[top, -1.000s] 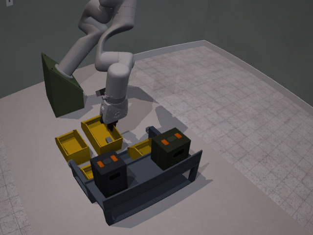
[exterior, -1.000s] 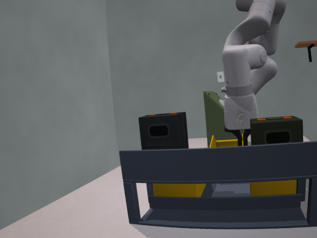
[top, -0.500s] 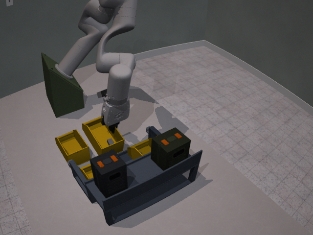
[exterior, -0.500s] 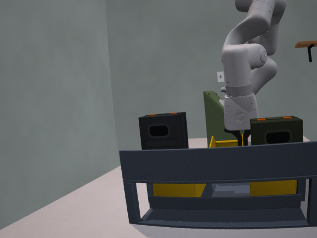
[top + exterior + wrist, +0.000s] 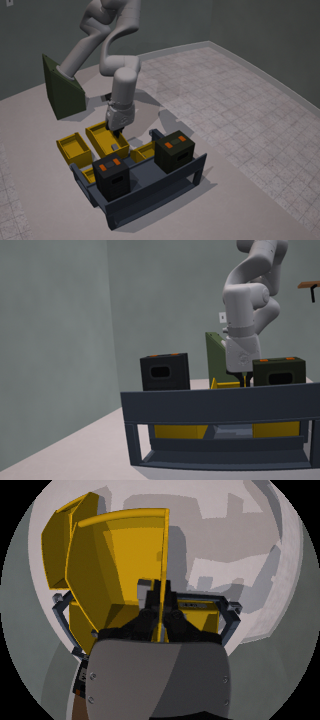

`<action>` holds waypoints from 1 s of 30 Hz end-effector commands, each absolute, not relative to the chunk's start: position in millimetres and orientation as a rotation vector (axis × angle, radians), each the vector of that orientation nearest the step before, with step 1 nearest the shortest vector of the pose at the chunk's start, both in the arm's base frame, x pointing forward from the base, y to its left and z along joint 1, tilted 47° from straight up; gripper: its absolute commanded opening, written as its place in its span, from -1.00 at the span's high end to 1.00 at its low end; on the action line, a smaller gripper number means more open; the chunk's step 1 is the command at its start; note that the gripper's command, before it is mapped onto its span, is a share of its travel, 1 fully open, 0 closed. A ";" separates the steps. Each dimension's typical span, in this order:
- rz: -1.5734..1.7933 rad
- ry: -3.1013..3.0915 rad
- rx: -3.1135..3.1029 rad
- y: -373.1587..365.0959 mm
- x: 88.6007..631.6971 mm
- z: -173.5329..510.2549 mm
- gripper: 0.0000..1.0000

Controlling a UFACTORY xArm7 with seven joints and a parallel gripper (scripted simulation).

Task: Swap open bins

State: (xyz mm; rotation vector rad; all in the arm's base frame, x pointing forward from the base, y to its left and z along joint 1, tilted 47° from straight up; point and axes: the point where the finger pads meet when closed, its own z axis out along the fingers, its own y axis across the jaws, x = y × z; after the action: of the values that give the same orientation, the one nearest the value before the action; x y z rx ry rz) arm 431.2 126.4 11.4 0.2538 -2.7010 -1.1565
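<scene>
Yellow bin [image 5: 107, 140] with a grey part [image 5: 115, 146] inside is hanging tilted above the counter [image 5: 38, 201], in front of the shelf [image 5: 144, 186]. Pincer [image 5: 116, 133] is pinching the bin's thin right side wall, fingers nearly together. Empty bin [image 5: 73, 149] is sitting on the counter just beside it.

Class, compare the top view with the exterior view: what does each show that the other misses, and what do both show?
Only the top view shows the small grey part inside the held yellow open bin, and the empty yellow open bin on the pale table. Only the exterior view shows the vacant middle place in the dark grey shelf. Both show the hand shut on the held bin's wall, and two dark cases on top.
</scene>
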 end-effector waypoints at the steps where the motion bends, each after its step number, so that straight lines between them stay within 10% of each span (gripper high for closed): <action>1: -1.156 -2.705 0.251 125.2 439.3 12.0 1.00; 30: -1.155 -2.704 0.251 127.3 468.6 13.4 1.00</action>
State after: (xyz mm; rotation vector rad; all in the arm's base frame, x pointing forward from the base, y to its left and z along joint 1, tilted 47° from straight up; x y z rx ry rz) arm 462.4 128.8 12.7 0.2540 -2.7001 -1.1565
